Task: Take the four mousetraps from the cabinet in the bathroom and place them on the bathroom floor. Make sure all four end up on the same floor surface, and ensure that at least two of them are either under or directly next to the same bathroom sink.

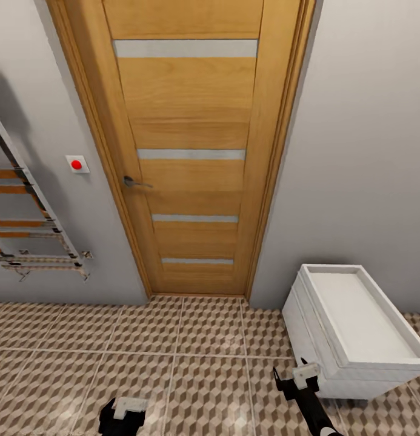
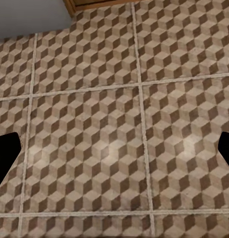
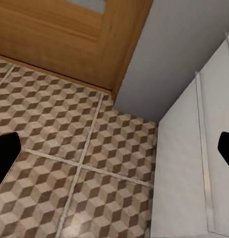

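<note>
Cube-patterned brown, beige and white bathroom floor tiles (image 1: 191, 357) stretch before a closed orange-brown wooden door (image 1: 191, 151) at 12 o'clock. A white rectangular unit (image 1: 355, 327) stands at 4 o'clock. The left gripper (image 2: 114, 153) and right gripper (image 3: 114, 153) both hang spread wide, empty, above the tiles.

Cube-patterned brown and beige tiled floor (image 1: 173, 357) lies open before a closed orange-brown wooden door (image 1: 191, 151). A white box-shaped unit (image 1: 349, 333) blocks the right side; a metal wall rack (image 1: 28, 230) juts at left.
</note>
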You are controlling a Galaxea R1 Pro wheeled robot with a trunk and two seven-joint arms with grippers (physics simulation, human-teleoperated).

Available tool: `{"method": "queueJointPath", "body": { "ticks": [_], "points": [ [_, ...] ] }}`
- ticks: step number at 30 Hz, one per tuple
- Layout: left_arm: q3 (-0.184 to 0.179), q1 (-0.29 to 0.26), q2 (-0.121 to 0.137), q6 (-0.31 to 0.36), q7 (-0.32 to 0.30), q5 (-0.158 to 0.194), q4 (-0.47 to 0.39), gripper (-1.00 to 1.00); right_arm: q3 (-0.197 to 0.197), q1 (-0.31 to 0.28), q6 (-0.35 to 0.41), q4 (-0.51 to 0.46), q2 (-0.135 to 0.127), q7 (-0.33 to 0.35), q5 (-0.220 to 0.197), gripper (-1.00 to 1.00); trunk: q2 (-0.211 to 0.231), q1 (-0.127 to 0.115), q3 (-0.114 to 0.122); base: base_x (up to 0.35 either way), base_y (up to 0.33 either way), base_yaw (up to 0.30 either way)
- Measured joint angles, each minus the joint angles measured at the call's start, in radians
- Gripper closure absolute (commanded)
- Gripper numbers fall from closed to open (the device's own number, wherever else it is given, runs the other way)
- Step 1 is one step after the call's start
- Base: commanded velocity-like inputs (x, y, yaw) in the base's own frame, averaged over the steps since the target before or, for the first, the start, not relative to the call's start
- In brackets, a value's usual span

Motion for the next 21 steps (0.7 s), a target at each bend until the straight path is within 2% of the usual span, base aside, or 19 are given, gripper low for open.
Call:
{"method": "queueJointPath", "body": {
  "ticks": [21],
  "points": [
    [0.000, 0.000, -0.001, 0.000, 0.000, 0.000, 0.000, -1.00, 0.000, 0.000, 0.000, 0.000, 0.009, 0.000, 0.000, -1.00, 0.000, 0.000, 0.000, 0.000, 0.000, 0.255]
  ]
}}
